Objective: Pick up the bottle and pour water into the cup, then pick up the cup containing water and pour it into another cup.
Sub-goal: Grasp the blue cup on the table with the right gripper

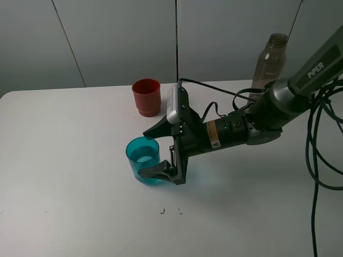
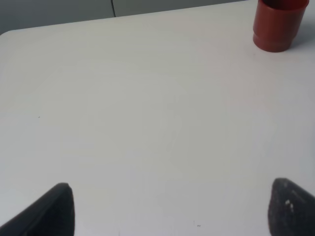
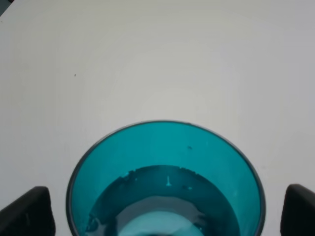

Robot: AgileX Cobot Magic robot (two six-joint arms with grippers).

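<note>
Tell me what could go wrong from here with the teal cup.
1. The right hand straddles the teal cup open; closing off-centre might shove or tip it and spill its water.
2. The red cup stands apart, so the carry could slosh.
3. The bottle stands uncapped close behind the right arm; a swing might topple it.

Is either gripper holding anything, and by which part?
Nothing is held. The right gripper straddles the teal cup, jaws open, gaps on both sides; the left gripper is open, empty.
</note>
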